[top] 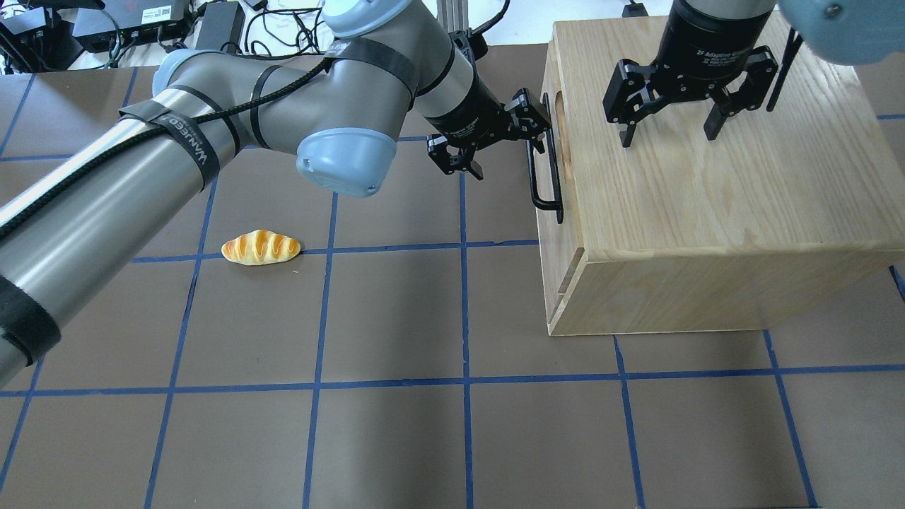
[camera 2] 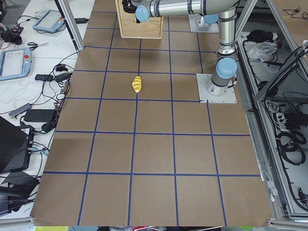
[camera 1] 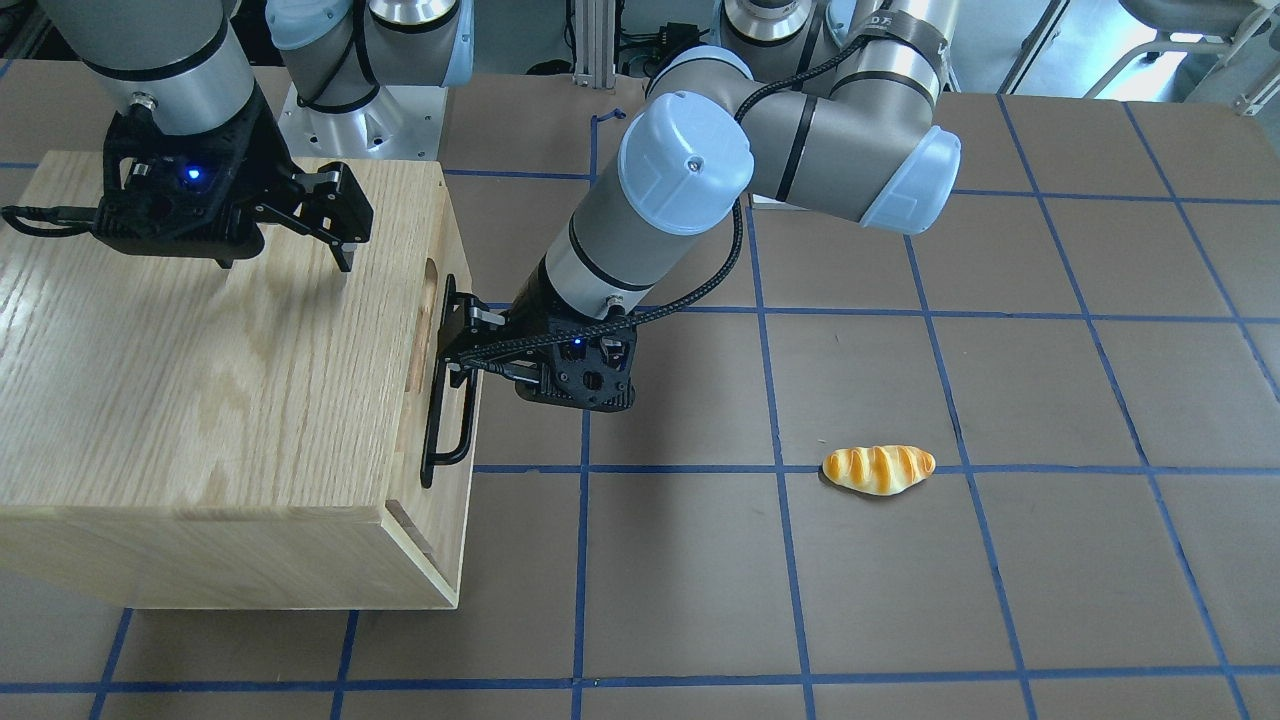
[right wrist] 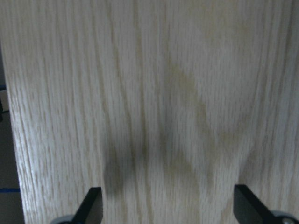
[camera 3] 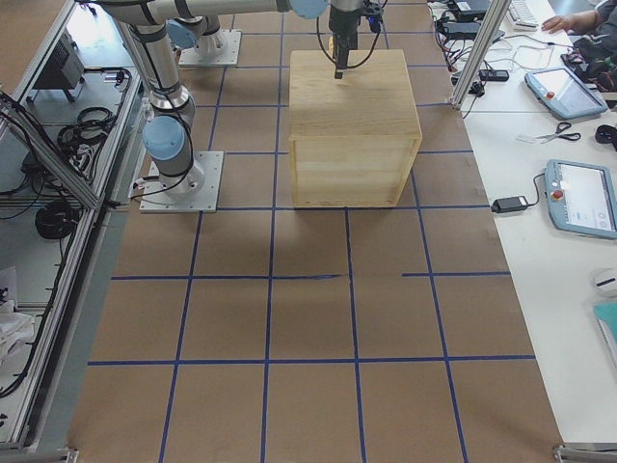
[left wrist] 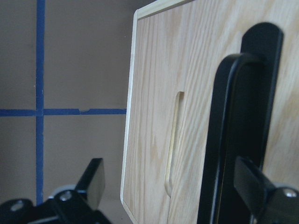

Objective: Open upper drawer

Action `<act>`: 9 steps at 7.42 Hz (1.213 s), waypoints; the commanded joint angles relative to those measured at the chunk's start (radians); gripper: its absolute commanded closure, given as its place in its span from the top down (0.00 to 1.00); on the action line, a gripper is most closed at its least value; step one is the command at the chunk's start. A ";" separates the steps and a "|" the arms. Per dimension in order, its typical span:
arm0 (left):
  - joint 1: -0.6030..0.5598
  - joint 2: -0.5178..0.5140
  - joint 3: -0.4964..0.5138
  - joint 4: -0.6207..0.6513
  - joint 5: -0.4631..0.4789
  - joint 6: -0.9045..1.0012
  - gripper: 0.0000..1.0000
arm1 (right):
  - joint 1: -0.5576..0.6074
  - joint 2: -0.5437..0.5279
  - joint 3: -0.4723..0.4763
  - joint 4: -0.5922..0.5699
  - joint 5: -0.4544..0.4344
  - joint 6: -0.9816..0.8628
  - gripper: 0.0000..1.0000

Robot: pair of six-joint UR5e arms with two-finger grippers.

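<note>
The upper drawer (top: 569,233) is the pale-wood front panel at the top of the oak cabinet (top: 707,198). It has a long black bar handle (top: 541,191) and a slot notch in its top edge, and it looks flush with the cabinet. My left gripper (top: 505,157) is open at the far end of the handle. In the left wrist view the handle (left wrist: 224,140) stands between the fingers, close to the right one, in front of the drawer panel (left wrist: 149,116). My right gripper (top: 668,138) is open and empty just above the cabinet top.
A toy bread roll (top: 261,247) lies on the brown table with blue tape lines, well to the left of the cabinet in the overhead view. The left arm's wrist hangs over the table between the roll and the cabinet.
</note>
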 commanded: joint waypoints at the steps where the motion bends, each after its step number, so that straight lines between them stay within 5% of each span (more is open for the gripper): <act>1: 0.000 -0.002 -0.005 -0.001 0.001 0.009 1.00 | 0.000 0.000 0.000 0.000 0.000 0.001 1.00; 9: 0.010 0.036 -0.039 -0.031 0.094 0.165 1.00 | 0.000 0.000 0.000 0.000 0.000 0.001 1.00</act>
